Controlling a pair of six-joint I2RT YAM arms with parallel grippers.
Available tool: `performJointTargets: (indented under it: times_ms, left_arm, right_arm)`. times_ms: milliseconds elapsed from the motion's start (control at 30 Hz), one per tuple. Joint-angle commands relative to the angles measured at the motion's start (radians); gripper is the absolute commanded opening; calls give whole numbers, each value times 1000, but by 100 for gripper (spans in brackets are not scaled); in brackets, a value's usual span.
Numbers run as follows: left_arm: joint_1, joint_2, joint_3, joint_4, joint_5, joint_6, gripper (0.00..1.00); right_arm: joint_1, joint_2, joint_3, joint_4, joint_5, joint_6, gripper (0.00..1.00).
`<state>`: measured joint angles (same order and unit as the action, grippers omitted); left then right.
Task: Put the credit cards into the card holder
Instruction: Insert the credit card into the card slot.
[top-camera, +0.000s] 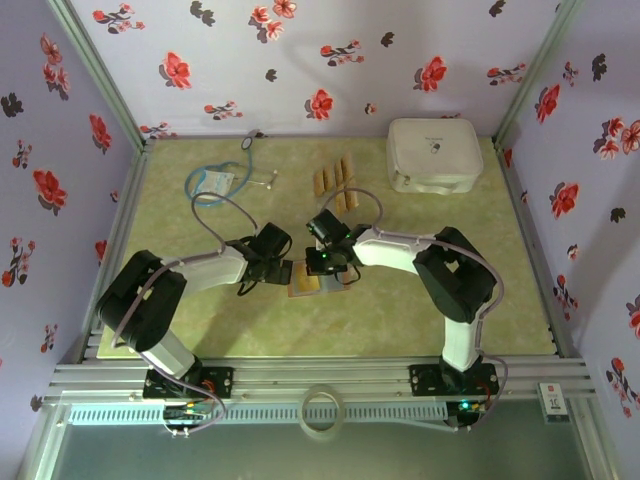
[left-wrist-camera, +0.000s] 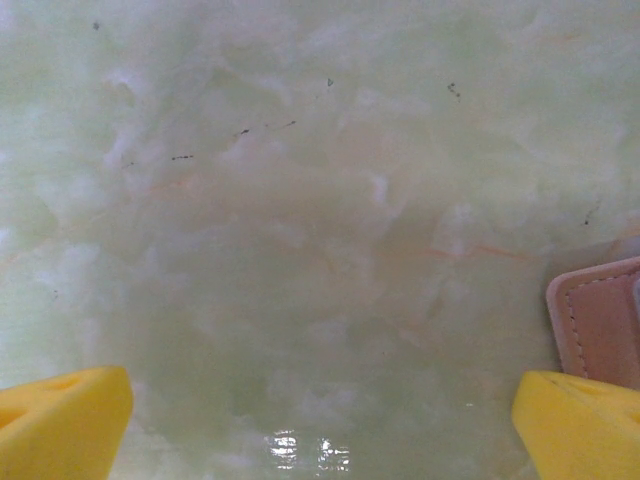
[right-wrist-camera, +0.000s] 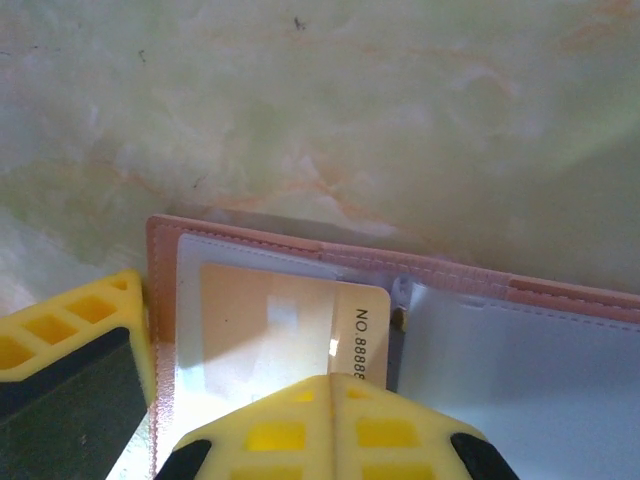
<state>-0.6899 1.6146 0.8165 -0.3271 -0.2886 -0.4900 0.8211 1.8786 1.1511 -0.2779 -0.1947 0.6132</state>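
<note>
Open card holder (right-wrist-camera: 300, 240) lies on the counter (left-wrist-camera: 300, 200) between both arms.
Right gripper (right-wrist-camera: 330, 395), closed, covers the near edge of a credit card (right-wrist-camera: 280, 320) in its pocket; left gripper (left-wrist-camera: 320, 425) gapes wide beside the holder's cut-off corner.

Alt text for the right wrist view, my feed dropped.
A tan credit card printed NO. 8888 lies on the left half of the open card holder, apparently partly in a pocket, the shut right gripper over its near edge. The holder lies flat on a pale green table.
</note>
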Motion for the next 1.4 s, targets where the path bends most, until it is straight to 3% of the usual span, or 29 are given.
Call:
performJointTargets:
  times_ms: [0,300,700,1367]
  left_arm:
    - [-8,34,11,6,-24,7,100]
    - [-7,-99,-11,-48,-33,-10,100]
    - [-21,-171,-106,3,-83,-23,100]
    - [-55,-58,-52,23,-98,-5,100]
  right_arm:
    - [5,-42,3,0,10,17,0]
    - [5,-134,-93,-22,70,11,0]
    - [4,-110,-111,18,37,23,0]
    - [7,-51,-81,26,5,19,0]
